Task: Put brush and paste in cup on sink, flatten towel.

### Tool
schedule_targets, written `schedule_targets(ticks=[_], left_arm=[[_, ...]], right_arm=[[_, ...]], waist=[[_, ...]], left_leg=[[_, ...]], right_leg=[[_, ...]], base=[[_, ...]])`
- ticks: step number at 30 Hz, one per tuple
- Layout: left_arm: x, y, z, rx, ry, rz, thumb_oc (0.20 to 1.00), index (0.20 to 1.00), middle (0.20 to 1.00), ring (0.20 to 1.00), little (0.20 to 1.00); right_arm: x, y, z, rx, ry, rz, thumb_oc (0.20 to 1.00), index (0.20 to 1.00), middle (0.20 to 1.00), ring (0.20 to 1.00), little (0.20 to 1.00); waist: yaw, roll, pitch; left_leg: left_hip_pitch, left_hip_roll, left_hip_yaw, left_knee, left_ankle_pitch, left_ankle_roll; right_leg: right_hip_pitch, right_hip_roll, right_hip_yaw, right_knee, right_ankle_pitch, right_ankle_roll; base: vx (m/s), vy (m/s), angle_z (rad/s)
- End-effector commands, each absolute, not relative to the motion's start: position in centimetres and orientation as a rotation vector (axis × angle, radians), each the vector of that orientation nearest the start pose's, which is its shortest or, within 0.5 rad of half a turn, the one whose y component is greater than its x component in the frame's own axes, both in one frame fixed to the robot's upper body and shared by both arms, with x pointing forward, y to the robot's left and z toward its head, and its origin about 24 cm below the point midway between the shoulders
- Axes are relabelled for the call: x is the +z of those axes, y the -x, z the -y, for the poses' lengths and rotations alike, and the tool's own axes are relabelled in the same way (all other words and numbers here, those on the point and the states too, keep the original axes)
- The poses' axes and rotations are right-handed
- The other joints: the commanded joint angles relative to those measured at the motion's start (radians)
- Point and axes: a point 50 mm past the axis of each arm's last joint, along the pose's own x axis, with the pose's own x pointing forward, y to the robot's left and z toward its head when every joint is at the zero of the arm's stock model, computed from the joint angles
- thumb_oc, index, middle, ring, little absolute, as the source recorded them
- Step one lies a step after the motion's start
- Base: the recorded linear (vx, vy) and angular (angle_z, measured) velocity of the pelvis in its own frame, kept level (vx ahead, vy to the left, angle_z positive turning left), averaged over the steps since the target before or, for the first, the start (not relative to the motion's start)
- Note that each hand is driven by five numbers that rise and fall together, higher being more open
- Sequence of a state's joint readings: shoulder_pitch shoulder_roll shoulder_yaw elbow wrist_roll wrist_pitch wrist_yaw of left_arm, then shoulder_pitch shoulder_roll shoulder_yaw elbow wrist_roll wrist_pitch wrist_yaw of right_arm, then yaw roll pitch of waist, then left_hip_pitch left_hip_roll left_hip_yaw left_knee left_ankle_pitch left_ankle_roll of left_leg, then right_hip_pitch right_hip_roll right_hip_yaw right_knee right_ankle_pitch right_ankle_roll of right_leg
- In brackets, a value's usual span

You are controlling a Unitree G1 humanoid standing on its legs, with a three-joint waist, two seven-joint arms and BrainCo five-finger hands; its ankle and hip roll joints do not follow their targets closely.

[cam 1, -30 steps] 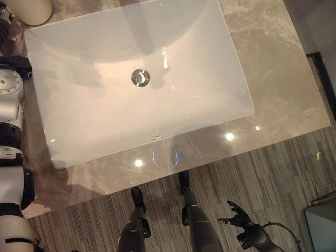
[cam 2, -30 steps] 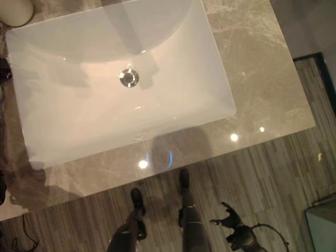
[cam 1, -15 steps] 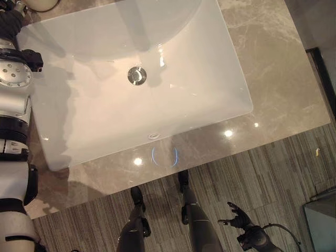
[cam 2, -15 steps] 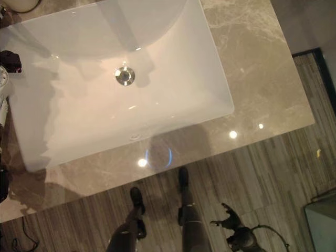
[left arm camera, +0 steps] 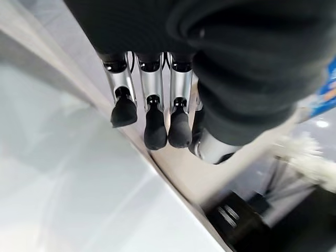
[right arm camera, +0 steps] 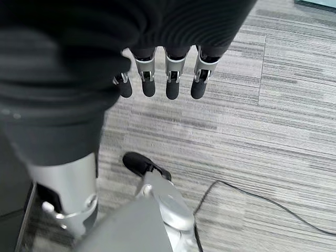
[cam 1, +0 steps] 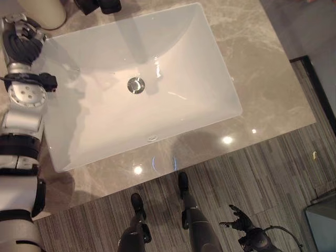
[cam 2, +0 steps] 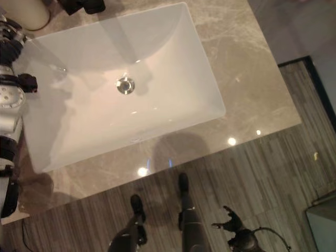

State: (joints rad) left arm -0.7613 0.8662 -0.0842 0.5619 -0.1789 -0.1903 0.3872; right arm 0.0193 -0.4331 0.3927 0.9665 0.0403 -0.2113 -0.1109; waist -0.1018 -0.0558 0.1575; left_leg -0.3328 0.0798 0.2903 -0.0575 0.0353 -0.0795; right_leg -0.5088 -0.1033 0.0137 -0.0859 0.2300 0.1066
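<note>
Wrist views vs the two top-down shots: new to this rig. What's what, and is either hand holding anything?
It is a humanoid robot with two arms. The two top-down pictures come from a stereo camera on its head and show nearly the same scene. Below it is a white sink with a metal drain, set in a marble counter. A cream round vessel stands at the far left corner. Each wrist picture looks along that arm's own fingers. The left hand is at the sink's edge with its fingers curled closed, holding nothing. The right hand hangs open over the striped floor, also holding nothing.
</note>
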Motion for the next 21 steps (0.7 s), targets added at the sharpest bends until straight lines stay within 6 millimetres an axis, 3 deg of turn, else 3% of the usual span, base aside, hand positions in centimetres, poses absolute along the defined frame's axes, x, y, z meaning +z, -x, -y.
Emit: schedule_targets(ticks=[1, 6, 11, 13, 16, 21], left_arm=[[17.3, -31.1, -35.5, 0.666, -0.547, 0.271, 0.200, 0.200, 0.200, 0.200, 0.200], [13.9, -27.3, -37.3, 0.765, -0.505, 0.219, 0.200, 0.200, 0.200, 0.200, 0.200], [12.9, -25.5, -37.5, 0.789, -0.495, 0.220, 0.200, 0.200, 0.200, 0.200, 0.200], [11.6, -23.6, -36.2, 0.746, -0.452, 0.260, 0.200, 0.200, 0.200, 0.200, 0.200], [11.5, -22.2, -35.0, 0.705, -0.415, 0.327, 0.200, 0.200, 0.200, 0.200, 0.200], [12.0, -21.3, -33.5, 0.624, -0.252, 0.428, 0.200, 0.200, 0.200, 0.200, 0.200]], right_arm=[[-12.6, -12.5, 27.2, 0.020, 0.596, -0.883, 1.000, 1.000, 1.000, 1.000, 1.000], [-13.2, -11.2, 27.6, -0.011, 0.600, -0.948, 1.000, 1.000, 1.000, 1.000, 1.000], [-13.5, -10.5, 27.8, -0.014, 0.608, -0.979, 1.000, 1.000, 1.000, 1.000, 1.000], [-13.7, -9.9, 27.8, -0.025, 0.599, -0.996, 1.000, 1.000, 1.000, 1.000, 1.000], [-13.9, -9.5, 27.5, -0.025, 0.587, -1.009, 1.000, 1.000, 1.000, 1.000, 1.000], [-13.8, -9.4, 27.6, -0.039, 0.577, -1.001, 1.000, 1.000, 1.000, 1.000, 1.000]], waist=[[0.013, 0.001, 0.029], [0.035, -0.002, 0.026], [0.045, -0.004, 0.012], [0.058, 0.001, -0.009], [0.068, 0.006, -0.026], [0.070, 0.017, -0.043]], left_leg=[[-0.024, -0.031, -0.111, 0.080, 0.013, 0.018], [0.054, -0.023, -0.130, 0.045, 0.026, 0.015], [0.085, -0.019, -0.137, 0.029, 0.031, 0.014], [0.120, -0.014, -0.154, 0.008, 0.040, 0.012], [0.146, -0.006, -0.169, -0.006, 0.052, 0.009], [0.174, 0.003, -0.182, 0.001, 0.052, 0.004]], right_leg=[[0.147, 0.021, -0.043, 0.019, -0.093, 0.002], [0.219, 0.029, -0.078, 0.028, -0.126, -0.008], [0.245, 0.037, -0.092, 0.038, -0.145, -0.013], [0.273, 0.051, -0.101, 0.055, -0.174, -0.023], [0.286, 0.062, -0.117, 0.095, -0.203, -0.030], [0.311, 0.077, -0.122, 0.126, -0.235, -0.044]], base=[[0.05, -0.012, 0.07], [0.02, -0.013, 0.20], [0.00, -0.010, 0.16], [0.00, -0.027, 0.14], [-0.01, -0.050, 0.11], [-0.01, -0.040, 0.18]])
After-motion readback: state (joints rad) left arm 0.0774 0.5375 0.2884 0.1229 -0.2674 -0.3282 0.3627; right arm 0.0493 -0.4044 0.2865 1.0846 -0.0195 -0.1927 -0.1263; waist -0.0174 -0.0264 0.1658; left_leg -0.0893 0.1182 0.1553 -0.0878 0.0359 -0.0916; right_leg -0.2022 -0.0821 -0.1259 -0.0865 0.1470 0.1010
